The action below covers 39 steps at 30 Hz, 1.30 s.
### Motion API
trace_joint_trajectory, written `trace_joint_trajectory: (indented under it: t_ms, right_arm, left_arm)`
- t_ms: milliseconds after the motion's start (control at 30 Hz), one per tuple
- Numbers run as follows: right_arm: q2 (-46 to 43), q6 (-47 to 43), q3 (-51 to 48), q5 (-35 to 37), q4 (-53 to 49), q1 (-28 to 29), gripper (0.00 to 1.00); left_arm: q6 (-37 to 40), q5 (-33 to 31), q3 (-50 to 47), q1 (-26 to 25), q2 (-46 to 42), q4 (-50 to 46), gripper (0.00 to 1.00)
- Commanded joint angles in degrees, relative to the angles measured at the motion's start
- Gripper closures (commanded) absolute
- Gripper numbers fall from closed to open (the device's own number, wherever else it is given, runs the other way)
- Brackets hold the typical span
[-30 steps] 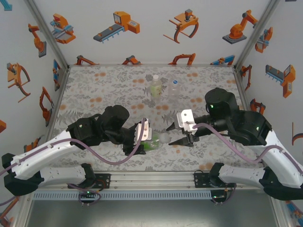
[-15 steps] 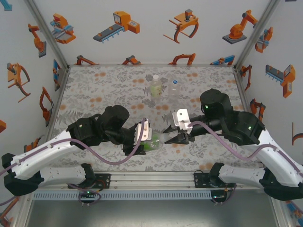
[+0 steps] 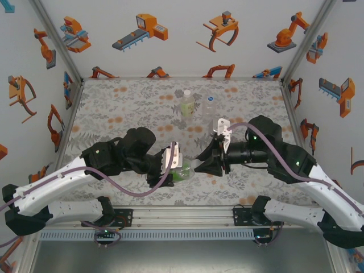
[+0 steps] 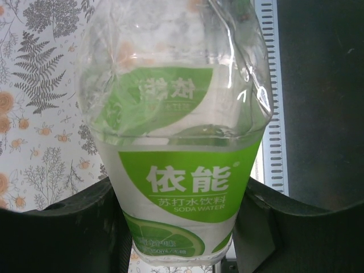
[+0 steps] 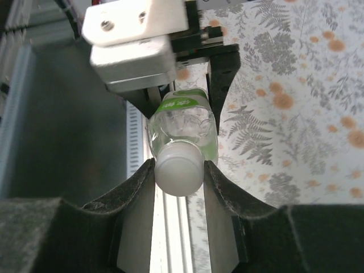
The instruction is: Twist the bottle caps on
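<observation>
My left gripper is shut on the bright green-labelled bottle, which is tilted, neck end up, above the table's near middle. Its neck points right, toward my right gripper. A white bottle cap sits on that neck, and the right fingers press it from both sides. From above, the right gripper meets the bottle's mouth end head-on. Two more bottles stand upright at the back: one with a pale yellow-green label and one unlabelled.
The flower-patterned table runs back to walls with orange robot pictures. A metal rail with both arm bases lines the near edge. Purple cables trail from both arms.
My right gripper has moved left to the bottle's neck, rolled about its wrist, and closed on the white cap. The left arm and its bottle have stayed still.
</observation>
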Motion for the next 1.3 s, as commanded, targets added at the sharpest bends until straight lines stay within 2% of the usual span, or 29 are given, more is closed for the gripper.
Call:
trace_joint_trajectory:
  t_ms: [0, 33, 100, 167, 200, 233, 267, 400, 667, 833, 967, 1133, 1267]
  right_arm:
    - [-0.2, 11.2, -1.5, 2.7, 5.1, 0.6, 1.0]
    - [-0.3, 10.4, -1.5, 2.7, 4.7, 0.6, 1.0]
    - [-0.4, 8.6, -1.0, 2.8, 3.3, 0.7, 1.0]
    - [0.1, 7.3, -0.3, 2.8, 2.2, 0.6, 1.0]
    - [0.4, 6.5, 0.4, 2.9, 1.5, 0.7, 1.0]
    - [0.8, 5.8, 0.8, 2.9, 0.7, 0.6, 1.0]
    - [1.3, 4.9, 1.4, 3.1, -0.2, 0.6, 1.0]
    - [3.2, 1.4, 3.9, 5.3, -4.6, 0.7, 1.0]
    - [9.8, 0.9, 9.0, 19.7, -11.5, 0.7, 1.0]
    - [16.3, 3.8, 12.4, 28.6, -14.0, -0.6, 1.0]
    - [22.0, 7.6, 14.6, 30.0, -14.6, -4.4, 1.0]
    - [28.7, 11.9, 17.5, 30.1, -15.0, -11.4, 1.0]
    - [34.3, 12.0, 19.6, 29.6, -15.0, -16.8, 1.0]
  left_arm:
    - [-0.4, -1.9, -0.4, -0.3, -0.4, 3.9, 0.94]
    - [-0.3, -1.9, -0.4, -0.3, -0.5, 4.0, 0.88]
    - [-0.3, -2.5, -0.5, -0.3, -0.8, 4.3, 0.58]
    - [-0.3, -3.1, -0.6, -0.3, -1.4, 4.3, 0.36]
    - [-0.3, -3.8, -0.8, -0.3, -1.8, 4.4, 0.2]
    - [-0.4, -4.3, -1.1, -0.3, -2.1, 4.3, 0.09]
    - [-0.4, -5.0, -1.4, -0.3, -2.7, 4.3, 0.02]
    - [-1.4, -8.6, -2.0, -0.2, -4.1, 2.6, 0.03]
    - [-3.7, -15.9, -4.6, -0.2, -7.9, 1.0, 0.03]
    - [-7.1, -23.3, -5.1, 0.2, -8.5, -1.6, 0.03]
    - [-10.2, -27.2, -6.3, 0.6, -8.6, -2.8, 0.03]
    - [-14.2, -29.0, -8.5, 1.0, -9.6, -1.8, 0.03]
    - [-17.0, -30.1, -10.5, 1.1, -11.0, -0.4, 0.03]
